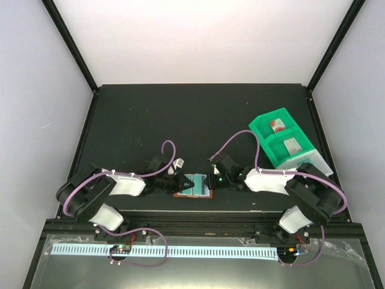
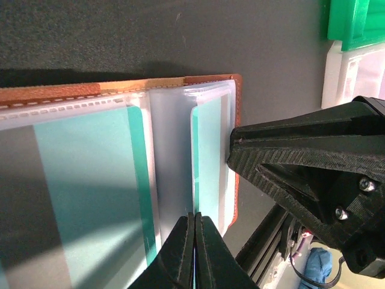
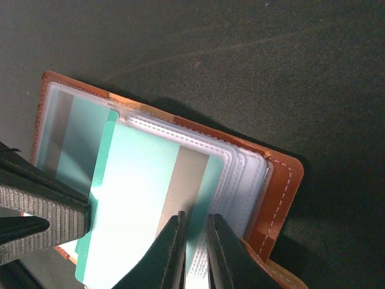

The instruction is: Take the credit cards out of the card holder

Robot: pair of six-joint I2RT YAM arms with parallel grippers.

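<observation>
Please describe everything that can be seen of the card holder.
The card holder lies open and flat on the dark table, near its front edge, between the arms. Its cover looks like brown stitched leather. Inside are clear plastic sleeves, some holding teal cards with a grey stripe. The left gripper is shut at one sleeve's edge, and the right gripper pinches a sleeve from the opposite side.

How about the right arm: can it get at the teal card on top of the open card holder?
Probably yes. The right gripper is at the teal card's edge, fingers nearly together, nothing but its clear sleeve lying over the card. The left gripper, shut, sits at the card holder's opposite side.
</observation>
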